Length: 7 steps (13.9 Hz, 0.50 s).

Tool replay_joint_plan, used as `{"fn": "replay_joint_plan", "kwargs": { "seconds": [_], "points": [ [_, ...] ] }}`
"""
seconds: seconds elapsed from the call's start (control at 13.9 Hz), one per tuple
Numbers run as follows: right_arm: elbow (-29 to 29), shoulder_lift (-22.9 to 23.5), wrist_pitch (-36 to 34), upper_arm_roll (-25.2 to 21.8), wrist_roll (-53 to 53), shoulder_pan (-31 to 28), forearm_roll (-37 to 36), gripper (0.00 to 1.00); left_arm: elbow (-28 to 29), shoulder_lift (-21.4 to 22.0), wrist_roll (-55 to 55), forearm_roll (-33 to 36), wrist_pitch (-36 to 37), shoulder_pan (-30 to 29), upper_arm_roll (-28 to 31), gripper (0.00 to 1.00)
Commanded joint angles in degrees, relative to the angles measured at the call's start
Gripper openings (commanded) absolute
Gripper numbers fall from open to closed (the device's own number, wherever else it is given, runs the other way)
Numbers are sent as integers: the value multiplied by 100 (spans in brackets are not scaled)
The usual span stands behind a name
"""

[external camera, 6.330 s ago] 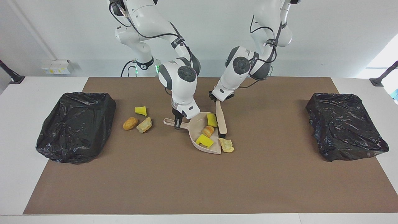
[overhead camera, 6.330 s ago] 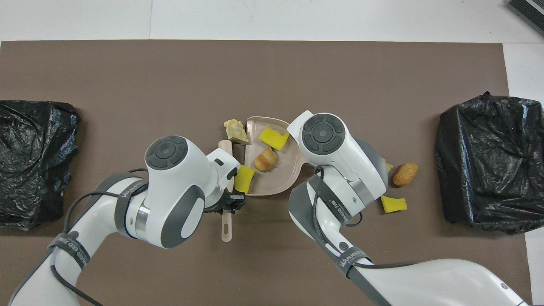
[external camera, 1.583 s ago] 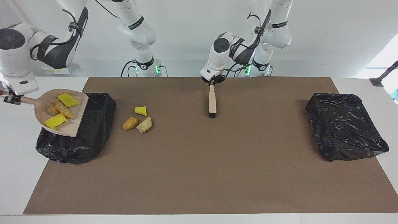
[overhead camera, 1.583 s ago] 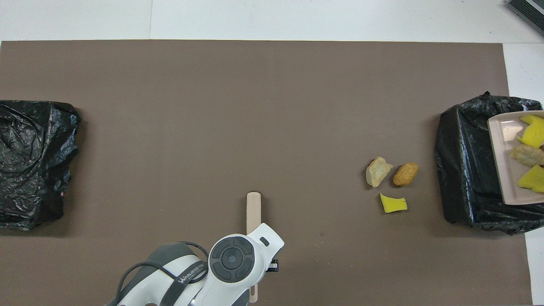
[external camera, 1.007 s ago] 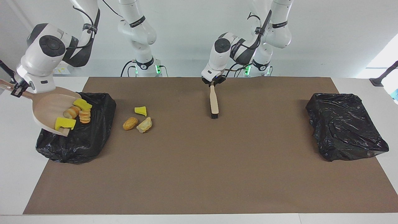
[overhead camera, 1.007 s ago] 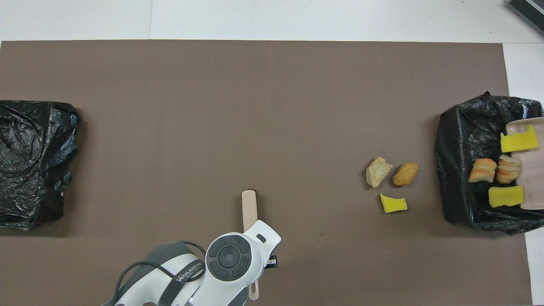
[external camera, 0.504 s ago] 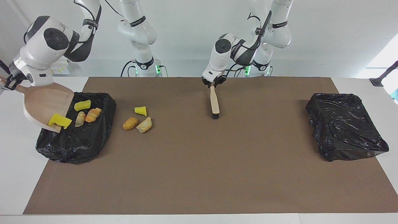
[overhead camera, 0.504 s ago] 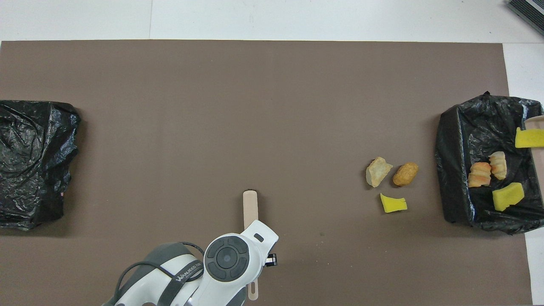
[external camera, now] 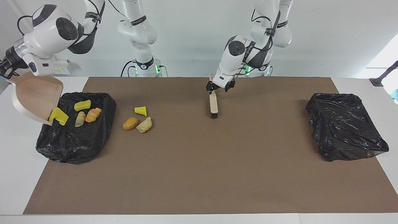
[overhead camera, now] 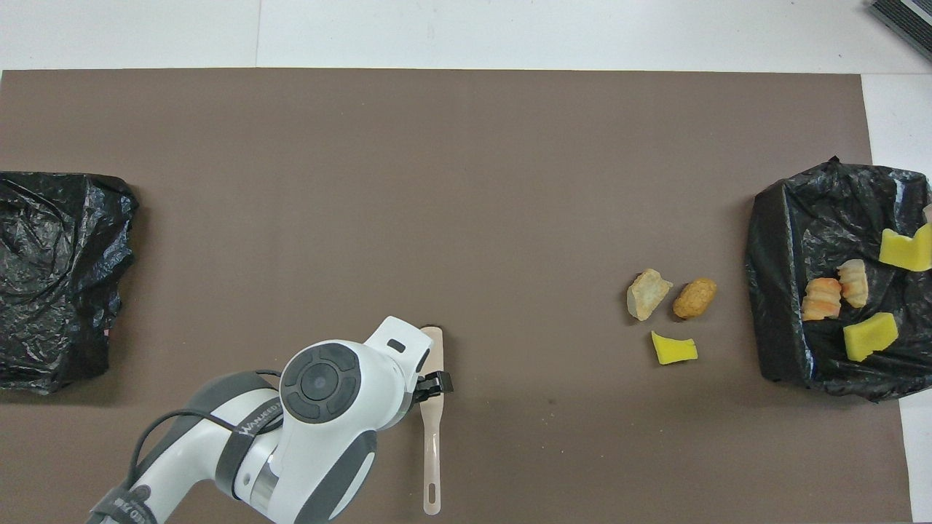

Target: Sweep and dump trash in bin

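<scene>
My right gripper [external camera: 4, 73] is shut on the handle of the beige dustpan [external camera: 35, 96], tipped steeply over the black bin [external camera: 77, 140] at the right arm's end. A yellow chunk [external camera: 59, 116] hangs at the pan's lip. In the bin lie a yellow bit [external camera: 82, 105], a croissant lump [external camera: 92, 114] and a pale lump [external camera: 80, 119]. On the mat beside the bin rest three bits of trash: yellow [external camera: 141, 110], brown [external camera: 130, 123], pale [external camera: 144, 124]. My left gripper [external camera: 218, 89] stands open over the handle of the brush [external camera: 213, 107], which lies on the mat.
A second black bin [external camera: 345, 124] sits at the left arm's end of the brown mat [external camera: 199, 171]. In the overhead view the brush [overhead camera: 431, 415] lies near the robots' edge and the loose trash [overhead camera: 673, 348] near the filled bin [overhead camera: 786, 291].
The dustpan tipped steeper and most of its trash slid into the bin. My left gripper opened, let go of the brush handle and shifted toward the left arm's end.
</scene>
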State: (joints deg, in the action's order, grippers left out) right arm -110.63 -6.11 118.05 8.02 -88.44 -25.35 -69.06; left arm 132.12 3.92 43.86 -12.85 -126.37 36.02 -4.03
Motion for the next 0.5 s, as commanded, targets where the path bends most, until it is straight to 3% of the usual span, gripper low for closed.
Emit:
{"fn": "replay_joint_plan", "kwargs": {
  "seconds": [0.0, 0.43],
  "points": [
    [-152, -206, 95, 24, -129, -58, -74, 0, -361, 74, -1, 334, 349, -559, -36, 100],
    [-2, -171, -326, 68, -68, 29, 2427, 0, -837, 179, -1395, 388, 982, -1825, -28, 100]
  ]
}}
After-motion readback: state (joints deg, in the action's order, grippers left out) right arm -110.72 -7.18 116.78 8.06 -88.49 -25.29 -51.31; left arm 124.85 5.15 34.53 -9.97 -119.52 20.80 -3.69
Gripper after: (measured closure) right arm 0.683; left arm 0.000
